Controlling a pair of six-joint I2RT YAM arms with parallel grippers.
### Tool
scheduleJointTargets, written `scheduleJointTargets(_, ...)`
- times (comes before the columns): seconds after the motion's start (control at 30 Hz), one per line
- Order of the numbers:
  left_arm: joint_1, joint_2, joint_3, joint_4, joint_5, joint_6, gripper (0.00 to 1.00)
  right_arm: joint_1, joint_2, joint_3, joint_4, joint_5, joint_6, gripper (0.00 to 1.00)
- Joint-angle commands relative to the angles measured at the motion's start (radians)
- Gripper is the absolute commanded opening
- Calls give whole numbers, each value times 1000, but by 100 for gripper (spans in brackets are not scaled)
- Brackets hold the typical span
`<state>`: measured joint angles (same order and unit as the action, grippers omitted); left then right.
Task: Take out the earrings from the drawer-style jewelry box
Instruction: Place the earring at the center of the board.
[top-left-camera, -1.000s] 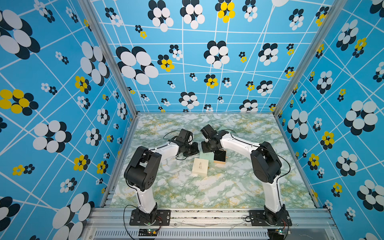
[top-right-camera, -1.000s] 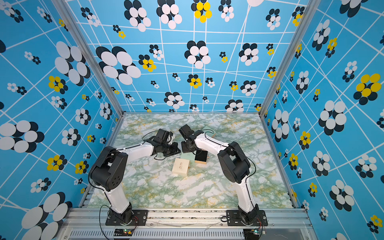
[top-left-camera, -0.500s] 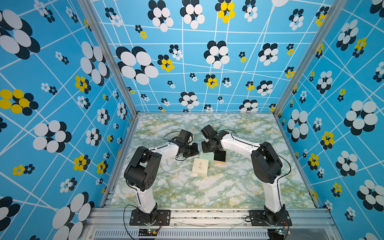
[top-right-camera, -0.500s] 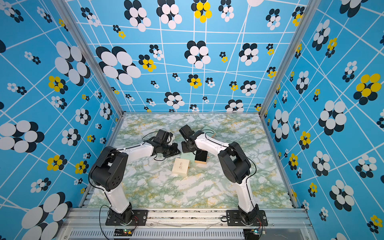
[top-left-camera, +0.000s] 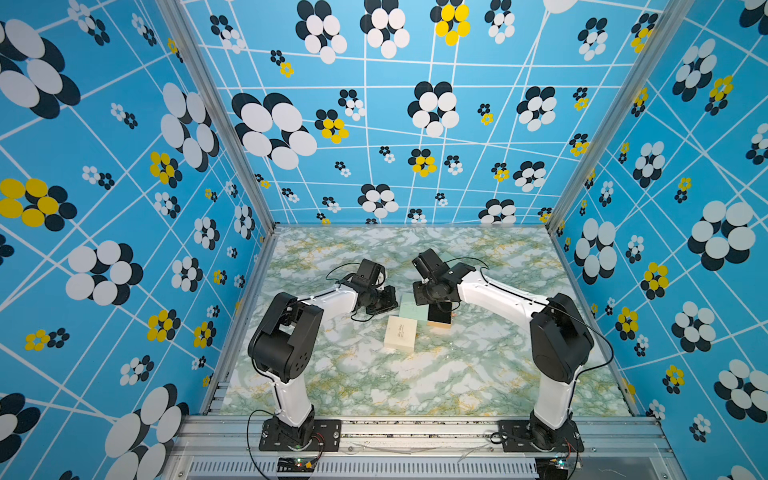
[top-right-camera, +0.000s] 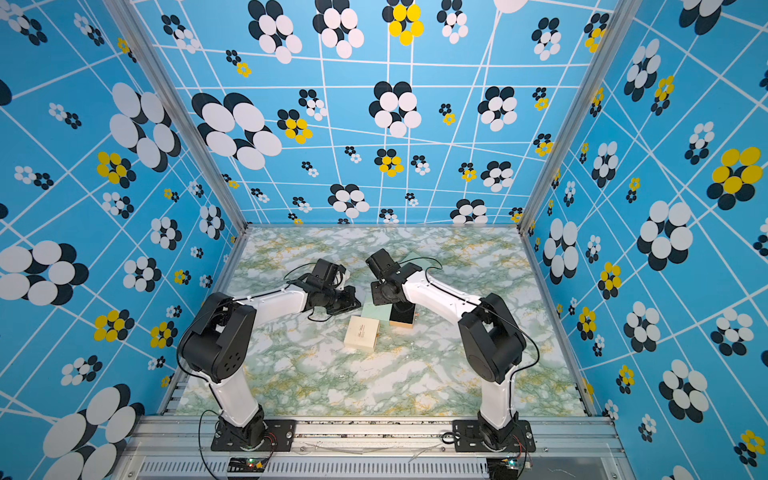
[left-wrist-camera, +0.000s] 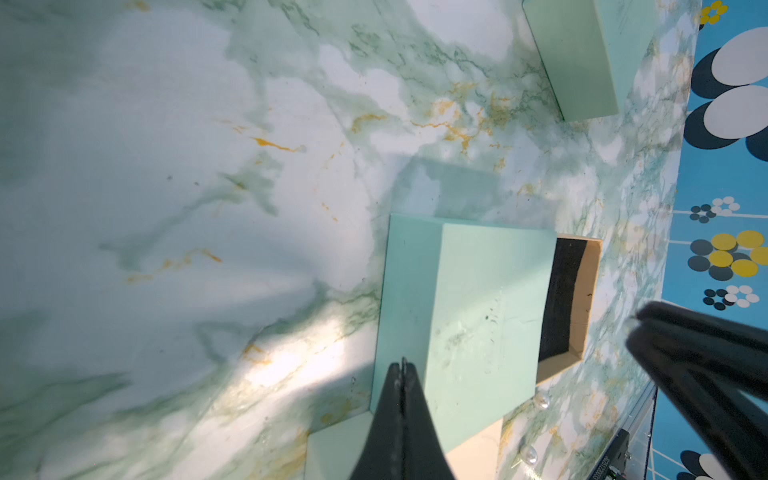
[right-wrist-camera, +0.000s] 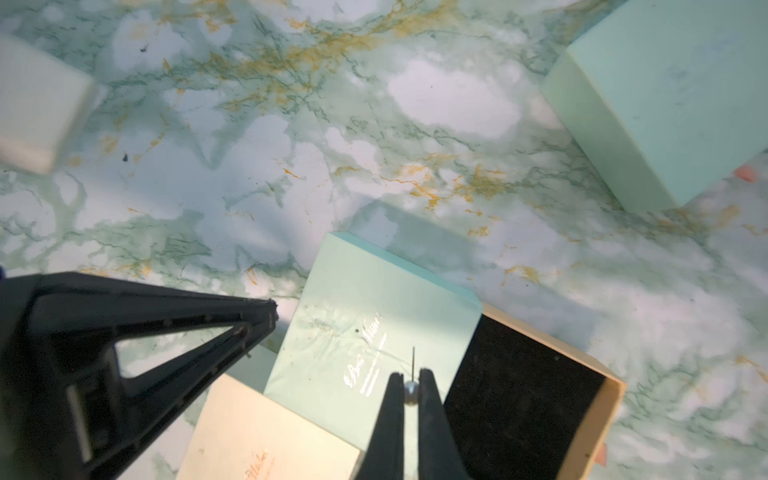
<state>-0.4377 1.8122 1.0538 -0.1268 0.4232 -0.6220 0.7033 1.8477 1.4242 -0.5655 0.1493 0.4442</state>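
On the table (top-left-camera: 374, 386), near the middle, sits a mint box (right-wrist-camera: 353, 316) with its drawer (right-wrist-camera: 519, 395) pulled part way out. The drawer is black inside.

The right end effector (right-wrist-camera: 410, 380) hangs just over the mint box, right beside the drawer. Its two fingers are pinched on one earring (right-wrist-camera: 410, 391), a small round pearl with a thin pin that sticks out past the fingertips.

The left end effector (left-wrist-camera: 402, 366) is closed tight with nothing in it. Its tip is at the edge of the mint box, on the side away from the drawer.

Two more tiny shiny earrings (left-wrist-camera: 541, 400) lie on the table just beside the mint box, near the open drawer.

A cream box (top-left-camera: 401, 332) sits just beside the mint box. A far box (right-wrist-camera: 665, 95), also mint, sits apart from them.
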Motion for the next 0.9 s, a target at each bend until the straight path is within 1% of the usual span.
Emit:
scheduleJointTargets(0.0,11,3,-12,-8,13,-6,0,-27,-94,-93,-37,73,62,0)
scheduleJointTargets(0.17,13,1,-8,-13,12,-5,0,-102,-246,-300,-59,89,136,0)
scheduleJointTargets(0.33,13,1,-4,-16,14,-4,0,-166,-346,-442,-58,97,158,0)
scheduleJointTargets(0.5,11,-5,-3,-25,10,-4,0,-209,-333,-492,-37,55,154,0)
scheduleJointTargets(0.67,10,-11,-5,-31,5,-4,0,-209,-280,-498,2,20,146,0)
scheduleJointTargets(0.87,8,-10,-2,-34,3,-4,0,-209,-243,-489,14,10,139,0)
